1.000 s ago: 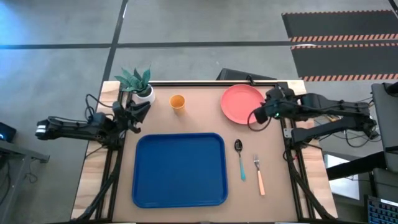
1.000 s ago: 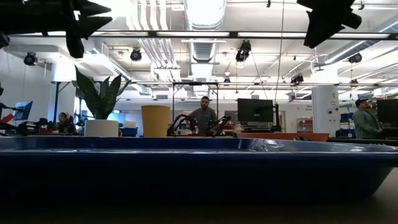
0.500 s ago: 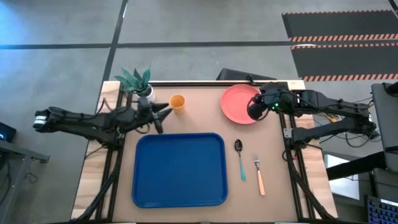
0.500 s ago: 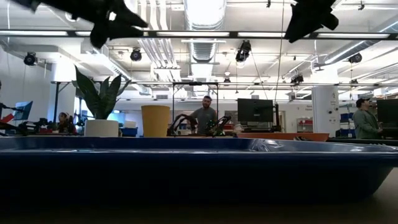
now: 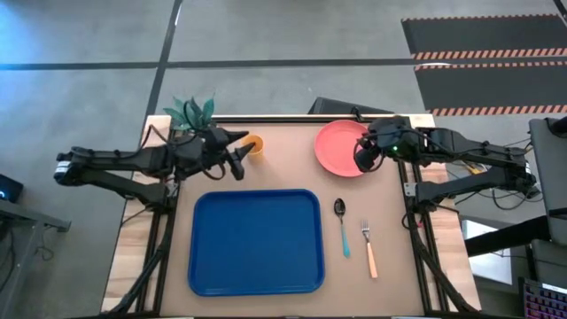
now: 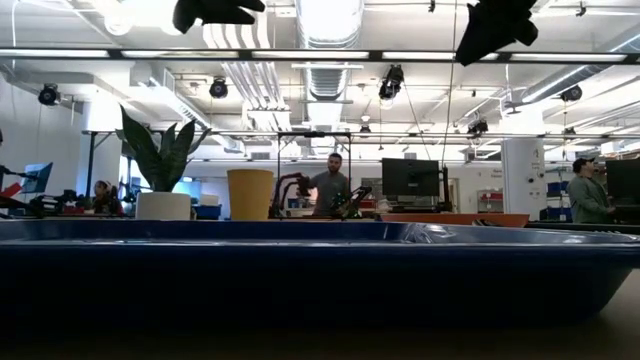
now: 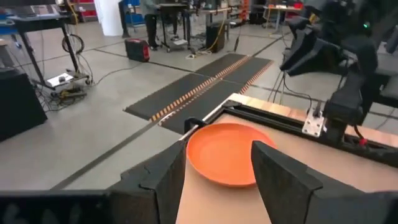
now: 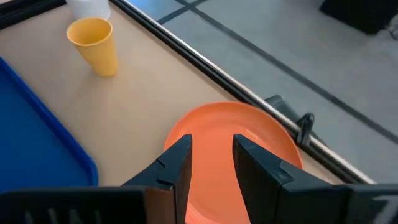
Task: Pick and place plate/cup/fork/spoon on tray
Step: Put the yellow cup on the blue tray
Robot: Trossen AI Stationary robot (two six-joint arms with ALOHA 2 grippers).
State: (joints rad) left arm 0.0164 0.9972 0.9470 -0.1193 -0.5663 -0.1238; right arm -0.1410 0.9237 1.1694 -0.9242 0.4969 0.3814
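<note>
The coral-pink plate [image 5: 341,146] lies flat at the table's far right. My right gripper [image 5: 363,159] hovers open over its right edge; the right wrist view shows the plate [image 8: 249,134] beyond the open fingers. The orange-yellow cup [image 5: 255,144] stands upright at the far centre-left. My left gripper [image 5: 237,155] hangs open in the air just left of it and looks across at the plate [image 7: 227,152]. The blue tray [image 5: 255,241] lies in the middle. The blue-handled spoon [image 5: 341,227] and the orange-handled fork [image 5: 368,249] lie flat to the tray's right.
A white pot with a green plant [image 5: 197,120] stands at the far left corner, close behind my left arm. In the low view the tray's near rim [image 6: 320,270] fills the foreground. People and desks show in the room beyond the table.
My left gripper has swung from the table's left edge toward the right and risen, ending beside the cup. My right gripper has shifted a little left over the plate's right edge. The tableware has not moved.
</note>
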